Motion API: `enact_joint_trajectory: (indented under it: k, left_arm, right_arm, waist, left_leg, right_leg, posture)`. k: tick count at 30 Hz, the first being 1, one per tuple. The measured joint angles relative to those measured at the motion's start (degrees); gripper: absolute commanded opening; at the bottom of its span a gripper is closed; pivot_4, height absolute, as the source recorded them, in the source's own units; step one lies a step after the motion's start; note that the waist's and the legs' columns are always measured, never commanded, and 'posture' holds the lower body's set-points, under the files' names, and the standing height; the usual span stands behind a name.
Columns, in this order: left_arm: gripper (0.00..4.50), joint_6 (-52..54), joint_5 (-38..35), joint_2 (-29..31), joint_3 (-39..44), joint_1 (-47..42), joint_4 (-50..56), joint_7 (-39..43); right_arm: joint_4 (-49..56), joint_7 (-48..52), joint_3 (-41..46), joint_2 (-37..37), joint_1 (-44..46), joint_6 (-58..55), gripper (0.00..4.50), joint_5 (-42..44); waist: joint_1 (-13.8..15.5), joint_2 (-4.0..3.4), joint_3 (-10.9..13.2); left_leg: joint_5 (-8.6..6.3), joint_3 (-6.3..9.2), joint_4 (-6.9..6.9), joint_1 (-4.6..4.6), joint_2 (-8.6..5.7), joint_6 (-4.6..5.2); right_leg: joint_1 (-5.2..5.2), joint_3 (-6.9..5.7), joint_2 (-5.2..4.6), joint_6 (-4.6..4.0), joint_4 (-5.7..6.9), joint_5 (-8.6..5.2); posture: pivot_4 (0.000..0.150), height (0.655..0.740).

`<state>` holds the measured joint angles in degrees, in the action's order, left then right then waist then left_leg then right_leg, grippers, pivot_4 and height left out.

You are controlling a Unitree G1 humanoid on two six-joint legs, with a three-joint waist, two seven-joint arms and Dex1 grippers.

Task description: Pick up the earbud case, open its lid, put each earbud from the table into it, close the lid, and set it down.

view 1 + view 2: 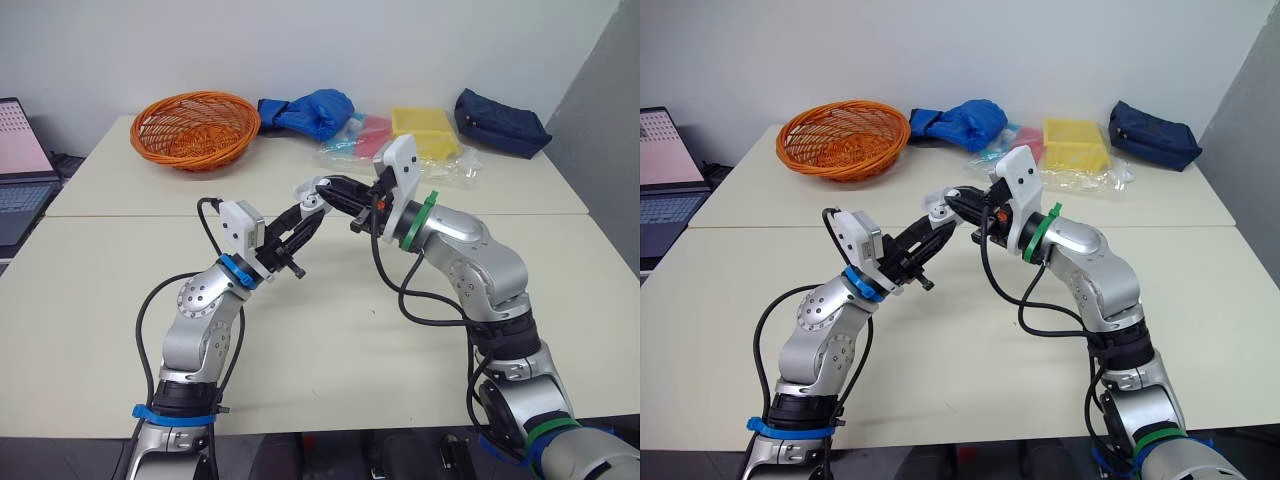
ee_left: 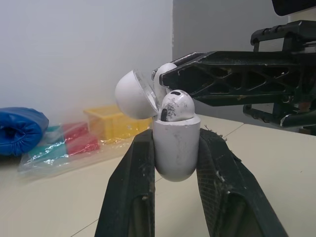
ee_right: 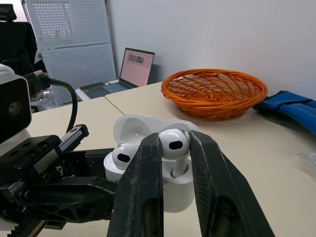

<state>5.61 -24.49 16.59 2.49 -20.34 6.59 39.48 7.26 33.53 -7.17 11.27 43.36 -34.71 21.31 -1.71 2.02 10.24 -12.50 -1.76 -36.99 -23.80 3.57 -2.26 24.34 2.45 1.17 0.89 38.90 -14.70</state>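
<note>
Left gripper (image 1: 303, 222) clamps open case (image 2: 176, 148); right gripper (image 1: 325, 188) pinches partly seated earbud (image 3: 174, 142). Risk: skewed stem jams, earbud falls to table (image 1: 330, 340).

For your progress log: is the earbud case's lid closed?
No, the lid of the earbud case is swung open, showing an earbud inside.

I can read no text, label, brand or number on anything from here. The laptop (image 3: 137, 66) off the left edge of the table (image 1: 330, 330) has marks on its screen, but they are too small for me to make out.
</note>
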Motion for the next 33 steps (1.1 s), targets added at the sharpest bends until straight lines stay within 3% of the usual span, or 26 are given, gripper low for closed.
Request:
enact_joint_trajectory:
  k: [9,13,21,25,28,31,33]
  left_arm:
    - [0.78,0.5,-0.5,0.0,0.0,0.3,0.0,0.1]
    - [0.78,0.5,-0.6,0.0,0.0,0.3,0.3,0.2]
    - [0.78,0.5,-1.2,0.0,0.0,0.5,0.8,0.5]
    - [0.78,0.5,-1.2,0.0,-0.1,0.5,0.8,0.7]
    - [0.78,0.4,-1.2,0.0,-0.1,0.5,0.8,1.3]
    - [0.78,0.1,-1.1,0.1,-0.4,0.3,0.7,2.4]
    - [0.78,-0.3,-0.8,0.1,-1.1,0.1,0.5,3.3]
  right_arm:
    - [-1.2,1.7,-0.9,1.0,0.0,2.4,0.41,-1.0]
    - [-1.2,2.4,-0.8,1.3,-0.3,2.1,1.74,-0.8]
    - [-1.2,2.6,3.1,0.3,-0.3,-1.0,1.74,4.7]
    - [0.2,4.0,9.7,1.2,0.4,-7.7,1.74,15.6]
    - [-0.7,5.2,13.9,6.9,4.3,-15.3,1.74,21.9]
    - [-4.8,4.9,14.7,9.9,8.2,-17.4,1.74,21.8]
    - [-9.2,5.0,12.2,11.5,9.3,-17.1,1.36,18.4]
  waist:
    - [0.0,0.0,0.0]
    - [0.0,0.0,0.0]
    - [0.0,0.0,0.0]
    - [0.1,0.0,0.0]
    - [0.0,0.0,0.0]
    - [-0.1,0.0,0.0]
    - [-0.2,-0.01,0.0]
  left_leg:
    - [0.0,-0.02,0.0,0.0,0.0,0.0]
    - [0.0,-0.01,0.0,-0.01,0.0,0.0]
    - [0.0,-0.01,0.0,-0.01,0.0,0.0]
    - [0.0,0.0,0.0,-0.04,-0.01,0.0]
    - [0.0,-0.07,-0.01,-0.01,-0.06,0.0]
    - [0.0,-0.07,0.01,0.04,-0.03,0.0]
    - [0.0,-0.05,0.03,0.06,0.0,0.01]
  right_leg:
    - [0.0,0.01,0.0,0.0,-0.02,0.0]
    - [0.0,0.01,0.0,0.0,-0.02,0.0]
    - [0.0,0.01,0.0,0.0,-0.02,0.0]
    - [0.0,0.0,-0.02,0.0,-0.04,0.0]
    - [-0.01,0.02,-0.09,0.0,-0.04,0.0]
    - [-0.02,0.02,-0.03,0.0,-0.03,0.0]
    - [-0.01,0.05,0.03,-0.03,-0.02,-0.01]
  posture:
    - [0.15,0.74]
    - [0.15,0.74]
    - [0.15,0.74]
    - [0.15,0.74]
    - [0.15,0.74]
    - [0.15,0.74]
    - [0.15,0.74]
